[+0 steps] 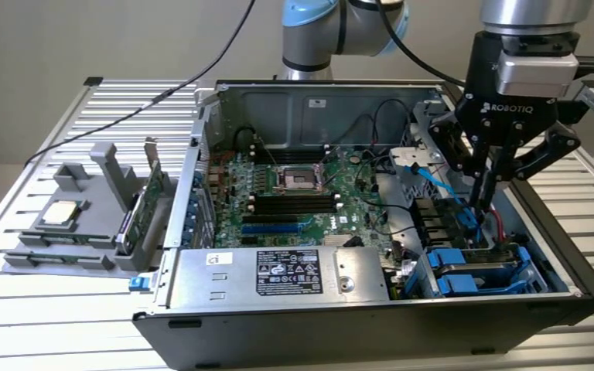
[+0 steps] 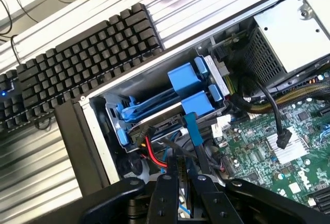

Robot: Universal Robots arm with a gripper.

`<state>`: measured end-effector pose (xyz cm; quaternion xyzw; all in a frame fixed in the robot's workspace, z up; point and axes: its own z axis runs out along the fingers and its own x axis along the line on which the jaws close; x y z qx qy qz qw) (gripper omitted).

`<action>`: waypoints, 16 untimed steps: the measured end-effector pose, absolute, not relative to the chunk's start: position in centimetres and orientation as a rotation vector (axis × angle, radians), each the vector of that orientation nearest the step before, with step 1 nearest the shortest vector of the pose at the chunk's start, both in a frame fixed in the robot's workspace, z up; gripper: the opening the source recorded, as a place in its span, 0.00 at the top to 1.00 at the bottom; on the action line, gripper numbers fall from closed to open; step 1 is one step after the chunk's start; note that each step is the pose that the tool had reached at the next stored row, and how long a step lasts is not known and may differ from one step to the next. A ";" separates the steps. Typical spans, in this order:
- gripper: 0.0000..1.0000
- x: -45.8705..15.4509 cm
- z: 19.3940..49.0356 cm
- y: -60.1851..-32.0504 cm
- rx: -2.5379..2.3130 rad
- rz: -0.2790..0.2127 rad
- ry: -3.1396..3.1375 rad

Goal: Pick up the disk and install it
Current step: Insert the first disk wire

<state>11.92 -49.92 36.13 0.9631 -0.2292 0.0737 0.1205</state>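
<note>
Jaws almost shut on nothing, the gripper (image 1: 483, 207) hangs in the open computer case (image 1: 359, 334), just above the disk (image 1: 479, 268) in its bay (image 1: 436, 280).

You would have seen a black tool (image 1: 479, 202), a green motherboard (image 1: 287, 193) with black slots, and the silver disk (image 1: 483, 260) in its blue carrier (image 2: 185, 79). There was a red cable (image 2: 154, 154) and a blue cable (image 2: 191, 126). The keyboard (image 2: 77, 64) was black, the computer case (image 1: 359, 332) black and grey, the tabletop (image 1: 59, 325) silver with ribbed lines.

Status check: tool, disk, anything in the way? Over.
Tool shut, nothing gripped, low inside the case. Disk in blue carrier lies in the case below the tool. Red cable right by the tool.
</note>
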 end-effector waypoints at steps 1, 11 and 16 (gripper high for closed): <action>0.84 11.9 36.1 -49.9 2.812 0.216 -0.669; 0.84 12.2 36.0 -49.9 2.800 0.223 -0.644; 0.84 12.3 36.0 -49.8 2.785 0.229 -0.631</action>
